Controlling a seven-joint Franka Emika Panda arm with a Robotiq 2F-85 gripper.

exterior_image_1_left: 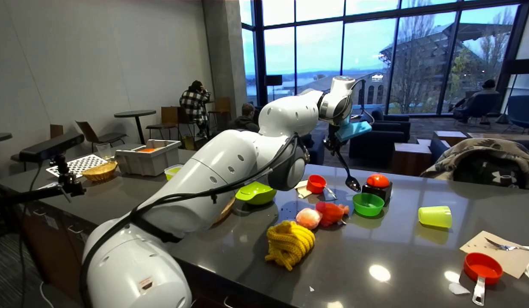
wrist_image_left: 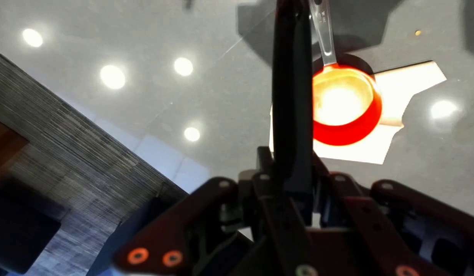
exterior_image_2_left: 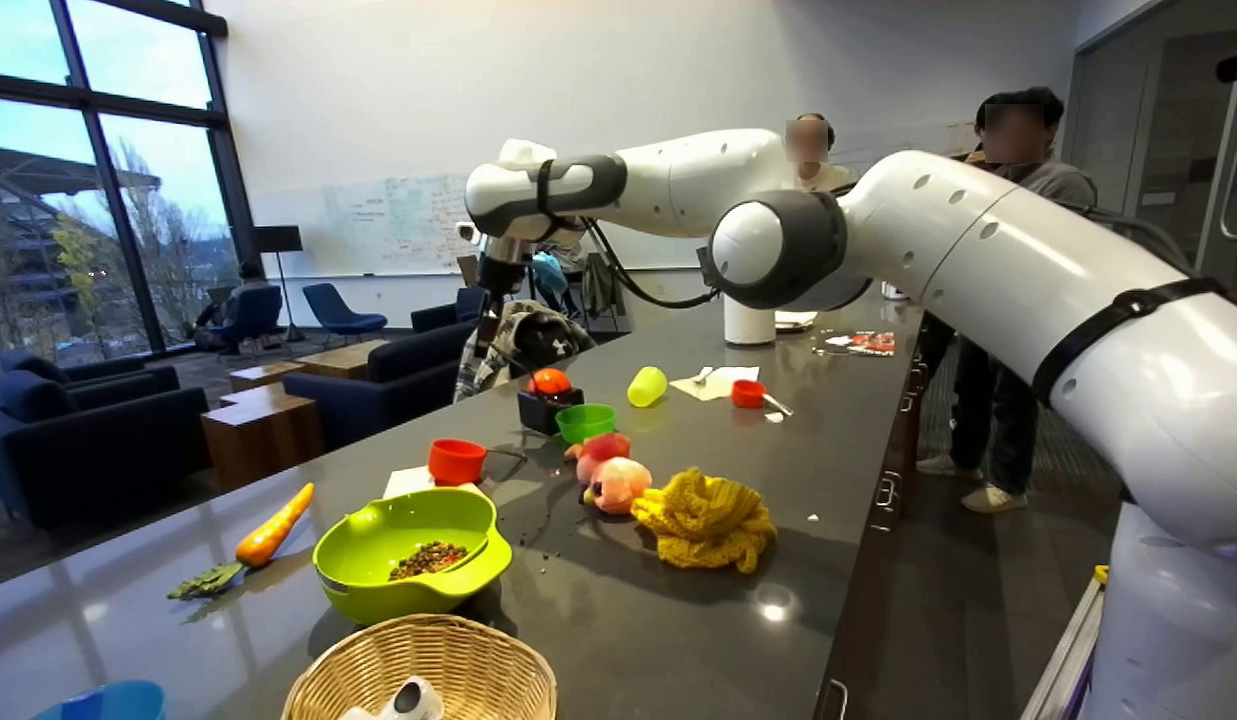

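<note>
Exterior view, we're seeing one lime bowl (exterior_image_2_left: pixel 363 588) holding brown bits (exterior_image_2_left: pixel 430 560), two red measuring cups (exterior_image_2_left: pixel 456 465) (exterior_image_2_left: pixel 747 395), gripper (exterior_image_1_left: pixel 334 146) closed, clamping one black spoon (exterior_image_1_left: pixel 353 184).

There are two red metal-handled measuring cups (exterior_image_1_left: pixel 316 184) (exterior_image_1_left: pixel 482 267), two tan woven wicker baskets (exterior_image_1_left: pixel 99 173) (exterior_image_2_left: pixel 498 680), one dark long-handled spoon (exterior_image_1_left: pixel 353 184), one lime-green rounded bowl (exterior_image_2_left: pixel 418 518), one yellow-green tapered tumbler (exterior_image_1_left: pixel 435 217), one yellow knitted cloth (exterior_image_1_left: pixel 290 244) and one orange leafy-topped carrot (exterior_image_2_left: pixel 268 535).
</note>
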